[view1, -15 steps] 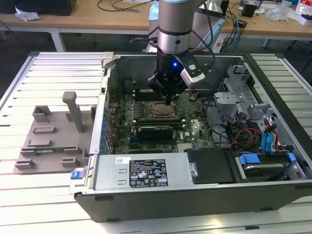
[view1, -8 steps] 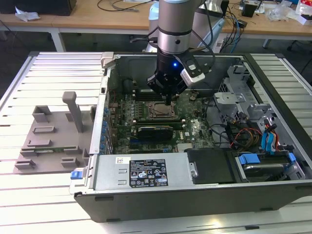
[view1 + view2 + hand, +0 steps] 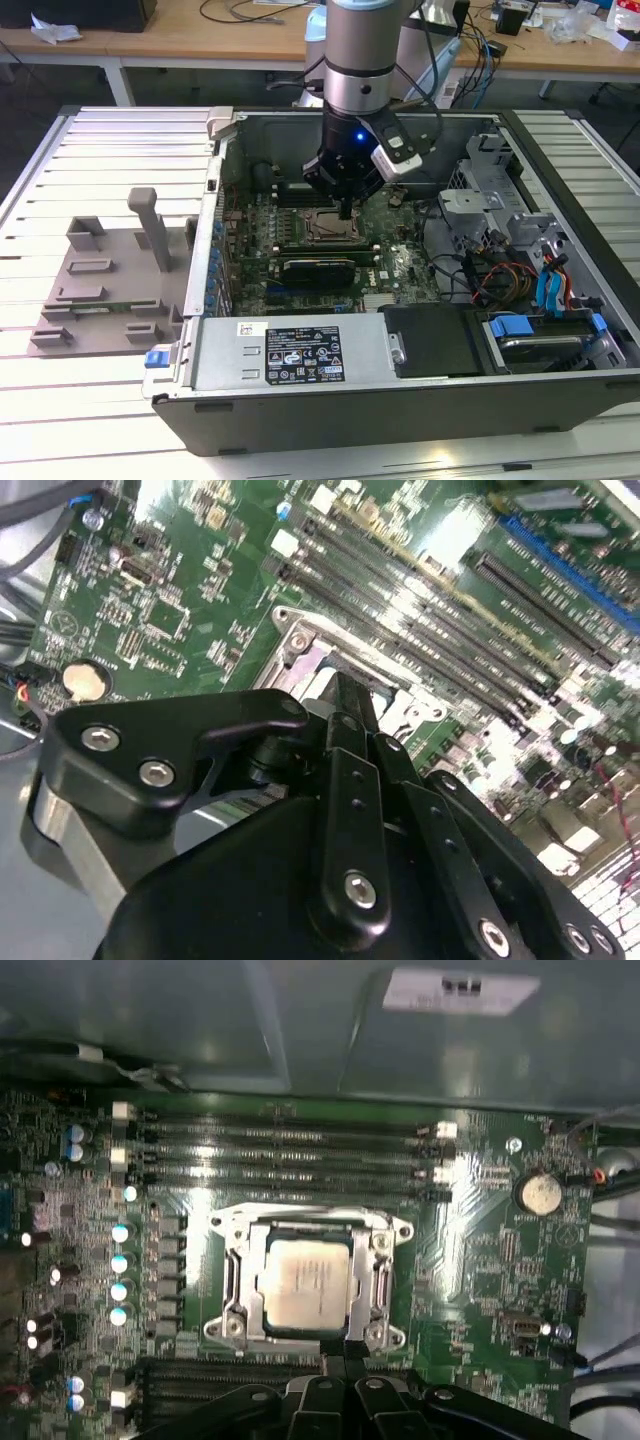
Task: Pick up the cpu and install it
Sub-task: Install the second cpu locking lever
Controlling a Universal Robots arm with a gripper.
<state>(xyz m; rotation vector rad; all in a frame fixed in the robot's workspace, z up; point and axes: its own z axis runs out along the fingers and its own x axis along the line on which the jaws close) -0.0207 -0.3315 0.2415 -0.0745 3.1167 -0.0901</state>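
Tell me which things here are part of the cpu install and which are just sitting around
Part of the job:
cpu, lying in its socket
socket frame around it
gripper, right above the socket

Just lying about:
grey tray outside the case
long black card on the motherboard
coin battery
blue cables

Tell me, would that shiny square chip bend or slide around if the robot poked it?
Probably not bend: the cpu looks like a flat chip with a hard metal top. It likely wouldn't slide either, since it appears to sit inside the metal socket frame on the motherboard. The smooth, shiny top may be slippery to grip, and it looks thin, so likely light.
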